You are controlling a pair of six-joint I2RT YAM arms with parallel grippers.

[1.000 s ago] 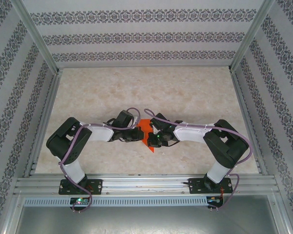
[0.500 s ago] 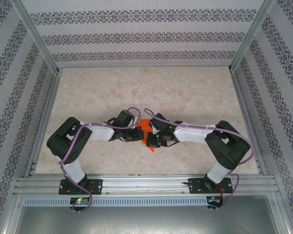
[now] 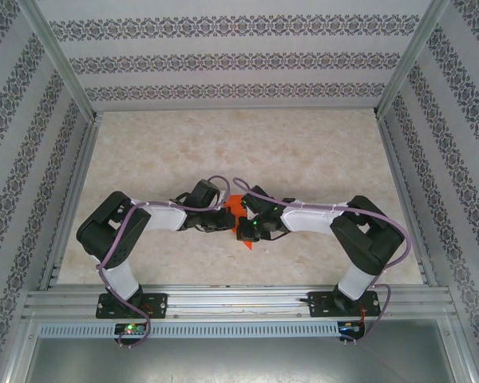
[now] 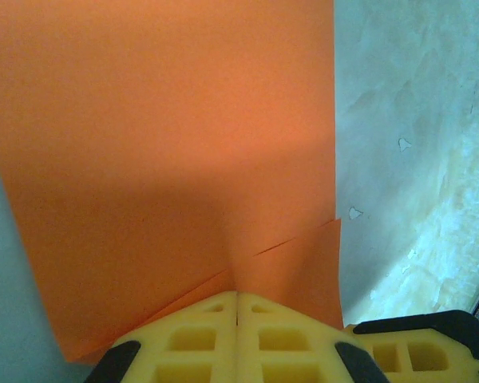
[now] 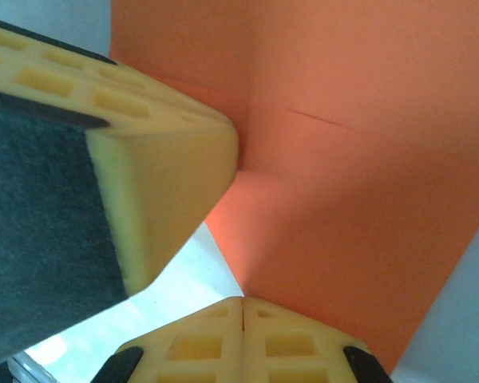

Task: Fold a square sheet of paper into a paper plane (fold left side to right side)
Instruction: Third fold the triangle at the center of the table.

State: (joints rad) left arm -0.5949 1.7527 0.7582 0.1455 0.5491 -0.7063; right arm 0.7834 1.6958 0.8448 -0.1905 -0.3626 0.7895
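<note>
The square sheet of paper [image 3: 245, 242] lies partly folded on the table's middle, bright orange-red, mostly covered by both grippers. In the left wrist view the paper [image 4: 168, 136] spreads ahead, with slanting flap edges meeting at my left gripper [image 4: 237, 297], which is shut with its tips resting on the sheet. My right gripper [image 5: 243, 302] is shut too, its tips touching the paper [image 5: 359, 183] near an edge. The left gripper's yellow finger [image 5: 156, 171] sits close at the right wrist view's upper left. From above, the left gripper [image 3: 222, 219] and right gripper [image 3: 241, 223] nearly touch.
Pale marbled tabletop [image 3: 247, 152] stretches beyond the grippers, bounded by patterned walls and aluminium rails [image 3: 223, 302] along the near edge. The right gripper's yellow and black finger [image 4: 419, 351] pokes into the left wrist view's lower right corner.
The right gripper has crept slightly left toward the left gripper, hiding more of the orange paper between them. The left arm stays put.
</note>
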